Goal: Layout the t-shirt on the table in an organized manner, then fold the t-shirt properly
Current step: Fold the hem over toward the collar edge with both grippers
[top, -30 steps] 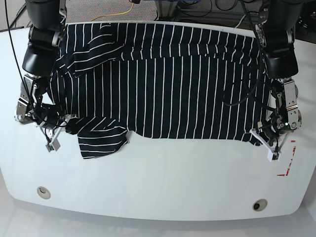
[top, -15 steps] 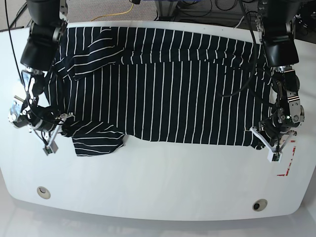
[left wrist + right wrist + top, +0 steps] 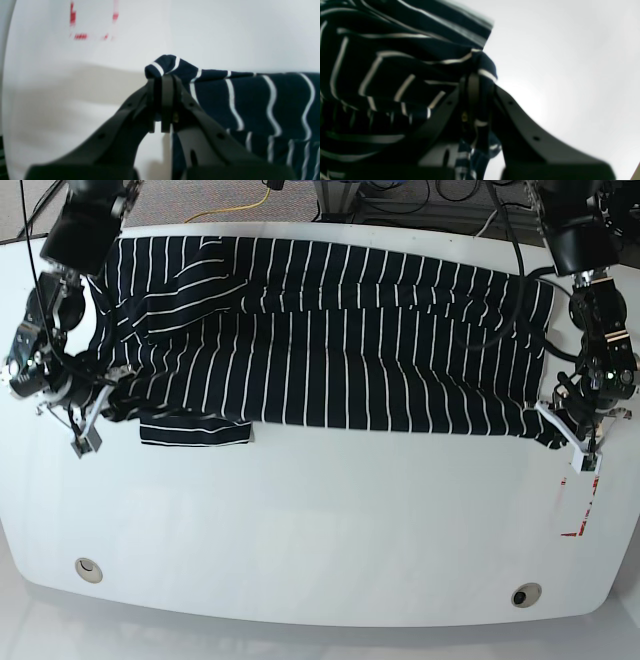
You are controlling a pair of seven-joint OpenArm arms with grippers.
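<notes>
**White tabletop, striped shirt pinned at both near corners**

White and glossy, the table (image 3: 320,550) fills the base view, with two small round holes (image 3: 88,569) near its front edge and a red marking (image 3: 583,510) toward one end; cables (image 3: 250,200) and floor show beyond the far edge. The t-shirt (image 3: 330,340) lies spread across the far half, mostly flat, with a folded flap (image 3: 195,432) at its near edge.

The left gripper (image 3: 162,82) is clamped on a bunched corner of fabric, and the right gripper (image 3: 476,75) is likewise closed on a pinch of cloth.

Judging by its ripples and sag, the shirt is light, limp and prone to bunching; on this slick surface it should slide easily. Corners and hems look like the best holds, and pulled gently apart they should take out wrinkles without stretching the knit.
</notes>
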